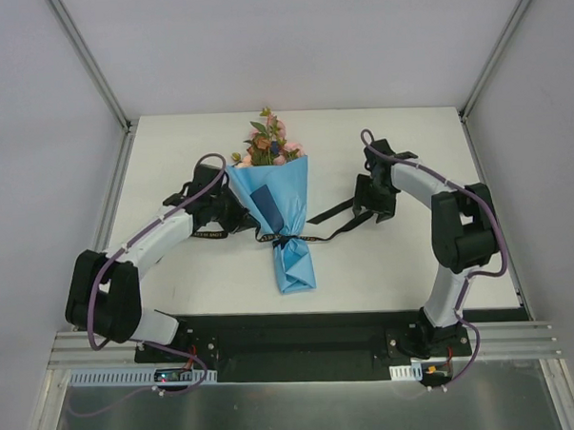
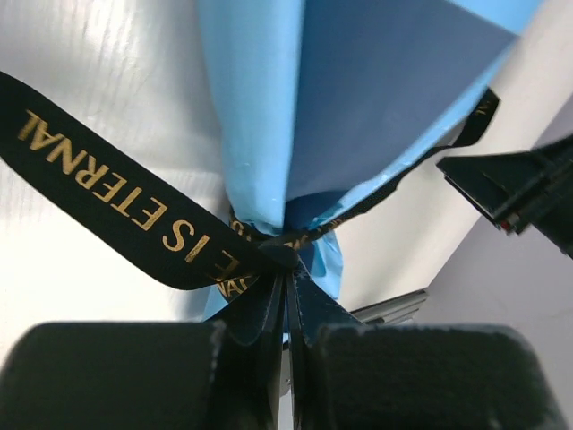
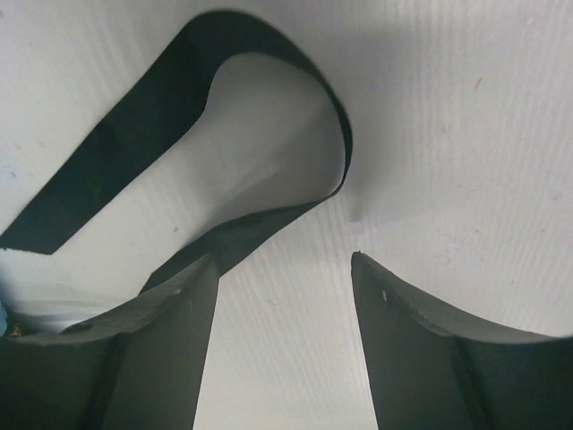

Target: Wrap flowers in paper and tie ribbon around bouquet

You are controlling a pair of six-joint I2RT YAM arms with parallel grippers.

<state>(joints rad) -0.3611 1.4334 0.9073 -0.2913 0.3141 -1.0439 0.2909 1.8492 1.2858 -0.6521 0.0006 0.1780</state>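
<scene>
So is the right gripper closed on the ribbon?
No: the right gripper shows its fingers apart, with the ribbon looping on the table ahead of them.

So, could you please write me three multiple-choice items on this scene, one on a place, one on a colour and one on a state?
1. Where is the ribbon tied?
A. Round the wide top of the paper.
B. Round the paper's narrow lower part.
C. Nowhere; it lies apart from the paper.

2. What colour is the ribbon's lettering?
A. White.
B. Gold.
C. Red.

3. How is the right gripper?
A. Shut on the paper.
B. Shut on the ribbon.
C. Open.

Answers: 1 B, the ribbon cinches the paper there; 2 B, gold letters show in the left wrist view; 3 C, its fingers stand apart over the table.
</scene>
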